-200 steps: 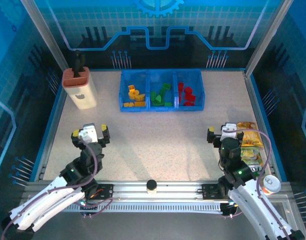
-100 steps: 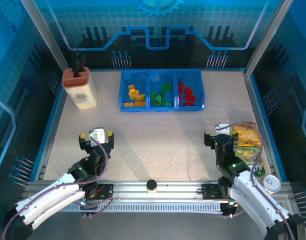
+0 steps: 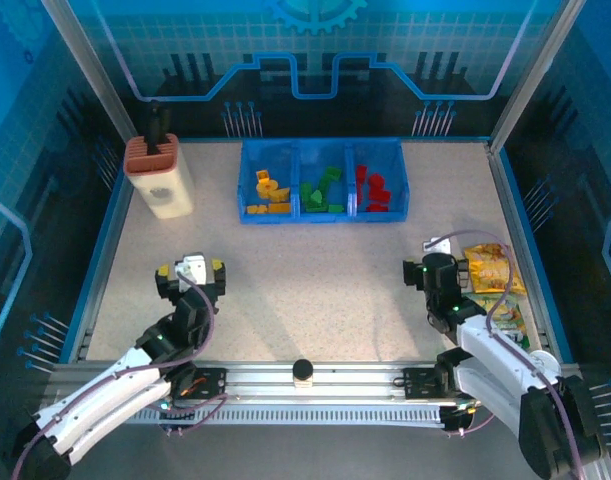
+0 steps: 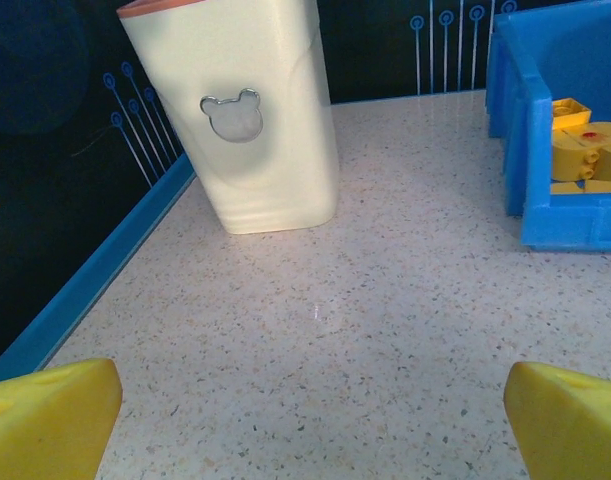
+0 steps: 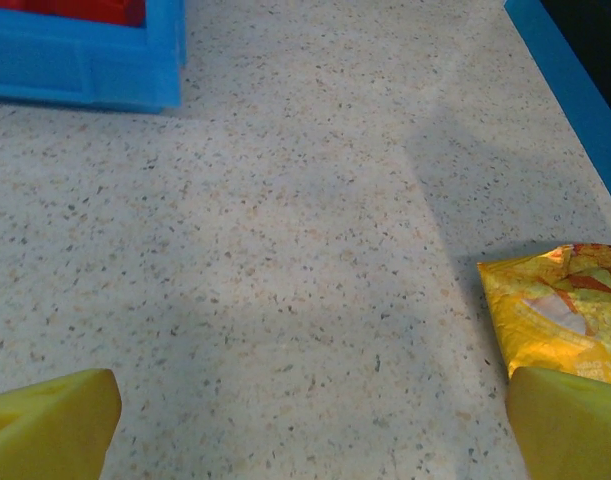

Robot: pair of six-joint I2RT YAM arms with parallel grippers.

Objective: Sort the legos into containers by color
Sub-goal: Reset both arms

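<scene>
Both the left fingers [image 4: 45, 420] and right fingers [image 5: 47, 425] stand wide apart, empty.

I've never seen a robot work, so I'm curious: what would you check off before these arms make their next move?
1. Left fingers open, empty: ok.
2. Right fingers open, empty: ok.
3. Blue bin holds one colour per compartment, yellow bricks, green bricks, red bricks: ok.
4. Space beside right fingers: not ok, snack bag lies close.
5. Stray bricks hidden under the arms: cannot tell.
</scene>
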